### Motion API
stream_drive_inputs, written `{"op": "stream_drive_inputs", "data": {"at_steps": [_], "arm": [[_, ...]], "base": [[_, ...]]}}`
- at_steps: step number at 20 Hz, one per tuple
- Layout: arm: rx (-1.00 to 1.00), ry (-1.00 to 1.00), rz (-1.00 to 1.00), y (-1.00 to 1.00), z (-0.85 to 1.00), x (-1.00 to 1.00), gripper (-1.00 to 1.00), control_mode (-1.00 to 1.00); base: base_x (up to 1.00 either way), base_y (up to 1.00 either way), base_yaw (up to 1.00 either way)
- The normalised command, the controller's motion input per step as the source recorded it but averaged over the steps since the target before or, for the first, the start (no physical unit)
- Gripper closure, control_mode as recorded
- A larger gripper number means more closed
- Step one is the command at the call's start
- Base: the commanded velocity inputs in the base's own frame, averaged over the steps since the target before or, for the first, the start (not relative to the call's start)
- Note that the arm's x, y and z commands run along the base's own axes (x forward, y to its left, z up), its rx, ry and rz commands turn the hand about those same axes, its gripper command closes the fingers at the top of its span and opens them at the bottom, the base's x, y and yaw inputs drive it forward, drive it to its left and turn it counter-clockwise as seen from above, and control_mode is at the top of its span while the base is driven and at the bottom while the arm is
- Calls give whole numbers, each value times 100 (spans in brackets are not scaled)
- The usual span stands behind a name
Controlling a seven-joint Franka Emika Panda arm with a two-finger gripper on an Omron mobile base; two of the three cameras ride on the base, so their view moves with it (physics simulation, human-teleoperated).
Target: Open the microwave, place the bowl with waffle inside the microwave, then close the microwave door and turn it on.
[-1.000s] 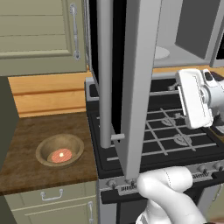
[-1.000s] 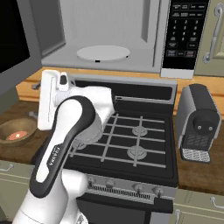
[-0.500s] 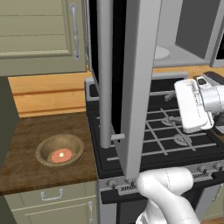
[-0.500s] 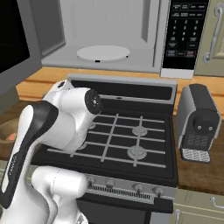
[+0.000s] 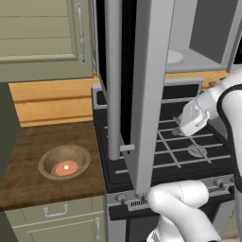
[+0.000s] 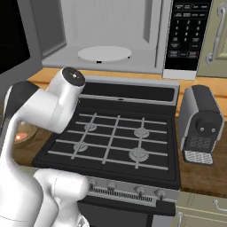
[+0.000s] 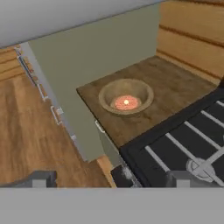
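The microwave (image 6: 111,31) stands open above the stove, its white turntable (image 6: 105,53) bare. The microwave door (image 5: 142,90) is swung wide toward the camera, with its bar handle (image 5: 113,80) in front. The wooden bowl (image 5: 64,162) sits on the dark counter left of the stove and holds the pink waffle (image 5: 66,168). In the hand view the bowl (image 7: 126,96) and waffle (image 7: 125,103) lie ahead of my gripper (image 7: 109,180), well apart from it. The gripper is open, and its fingertips (image 7: 40,179) have nothing between them. My wrist (image 5: 193,117) hovers over the stove behind the door.
The black gas stove (image 6: 115,137) lies below the microwave. A grey coffee machine (image 6: 201,124) stands on the counter to its right. The open door blocks the space between my arm and the bowl's counter (image 5: 28,142). A beige cabinet (image 5: 42,38) hangs above.
The hand has dropped lower over the stove and turned left toward the bowl. The upper arm has swung left in the right base view. Bowl and door have not moved.
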Motion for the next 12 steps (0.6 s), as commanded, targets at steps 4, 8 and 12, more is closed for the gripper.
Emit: {"op": "stream_drive_inputs", "data": {"at_steps": [4, 8, 12], "arm": [[-6, 49, -48, -3, -53, 1, -100, -100], [0, 21, -53, 0, -65, 0, -100, -100], [0, 3, -49, 0, -48, 2, -100, -100]], "base": [[0, 0, 0], [0, 0, 0], [0, 0, 0]]}}
